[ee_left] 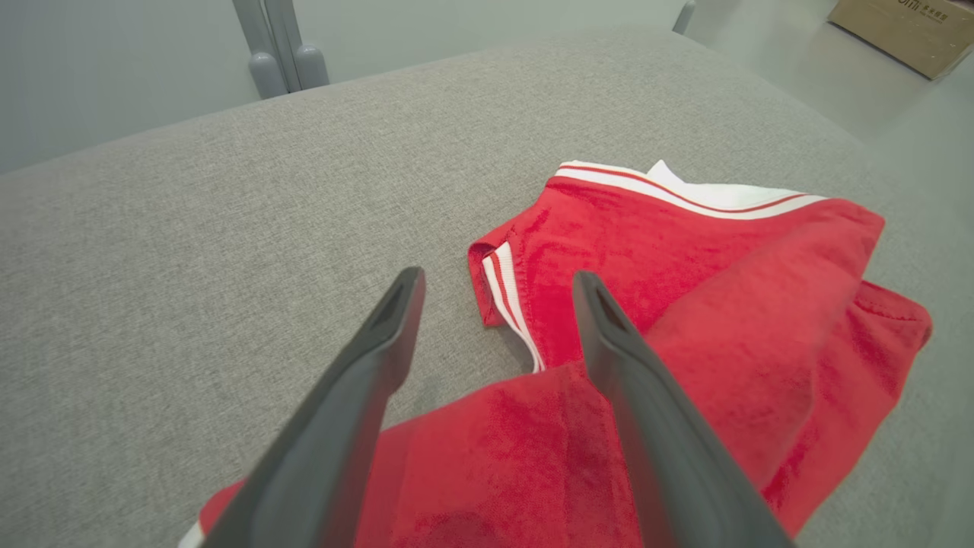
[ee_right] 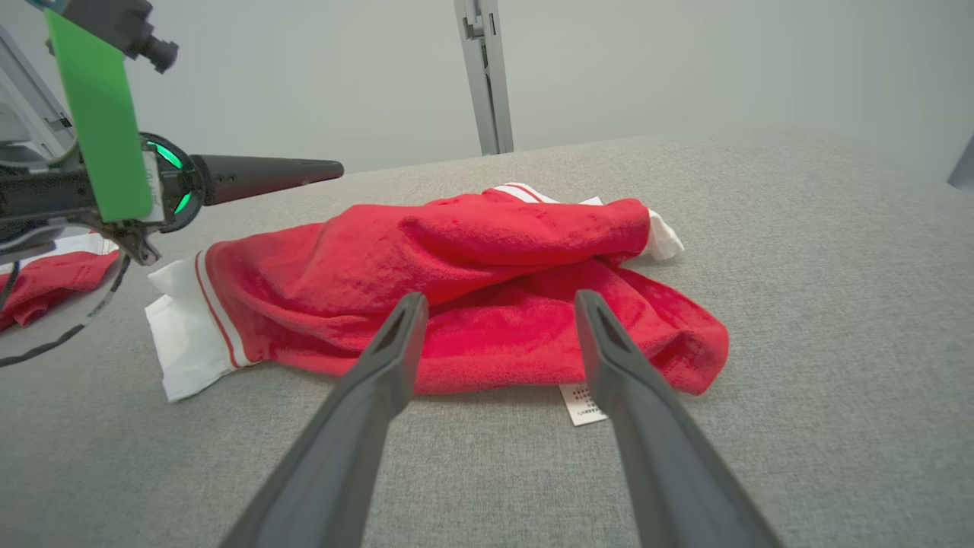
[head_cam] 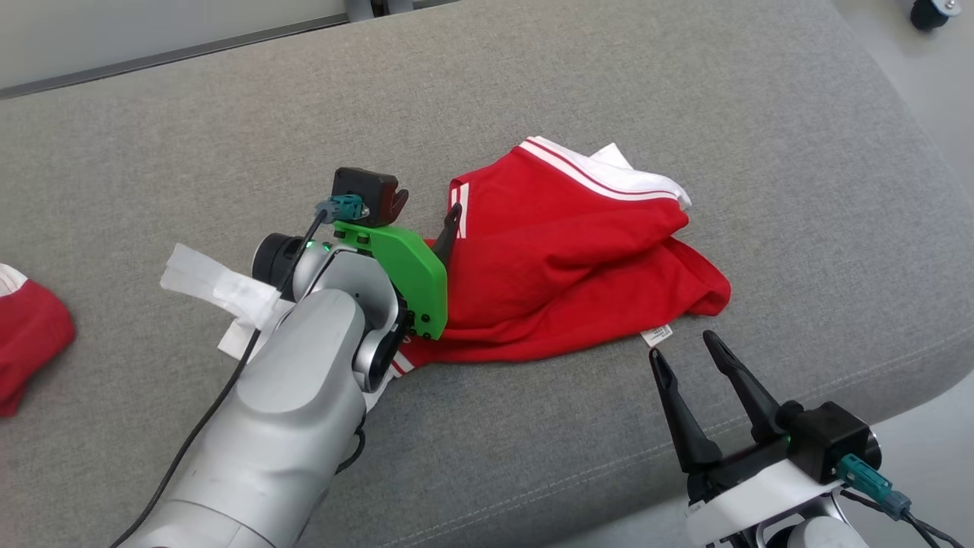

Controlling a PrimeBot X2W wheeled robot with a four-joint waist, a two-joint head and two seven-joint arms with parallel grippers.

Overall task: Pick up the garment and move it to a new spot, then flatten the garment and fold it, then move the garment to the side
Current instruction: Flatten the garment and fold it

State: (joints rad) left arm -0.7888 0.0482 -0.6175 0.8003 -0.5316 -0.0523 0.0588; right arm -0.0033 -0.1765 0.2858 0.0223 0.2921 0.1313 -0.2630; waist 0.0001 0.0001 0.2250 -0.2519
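– Red terry-like garment with white striped trim (head_cam: 563,259), heaped near the middle of the grey woven cushion (head_cam: 228,114). How far along would you say?

– Early, by my reckoning. It lies crumpled, with layers bunched over one another, one striped cuff turned up and a white end poking out by the left arm. Nothing is flattened or folded. Whether this is already its new spot, I cannot tell.

– And the hands?

– The left gripper (ee_left: 498,281) hangs over the garment's left part, fingers spread wide with nothing between them. In the right wrist view it looks clear of the cloth. The right gripper (head_cam: 683,346) sits near the cushion's front edge, just short of the hem and the small white care label (head_cam: 659,335). It is equally wide and empty.

– So what's left?

– Spreading it flat, folding it, then shifting it aside. Practically all of it.

– Anything in the way?

– A second red cloth (head_cam: 30,335) lies at the far left edge, well apart. It may crowd that side if the garment is sent there. The left forearm (head_cam: 304,380) covers the garment's left end in the head view. Off the cushion stand a cardboard box (ee_left: 898,30) and a grey metal post (ee_right: 483,76), neither of them close.
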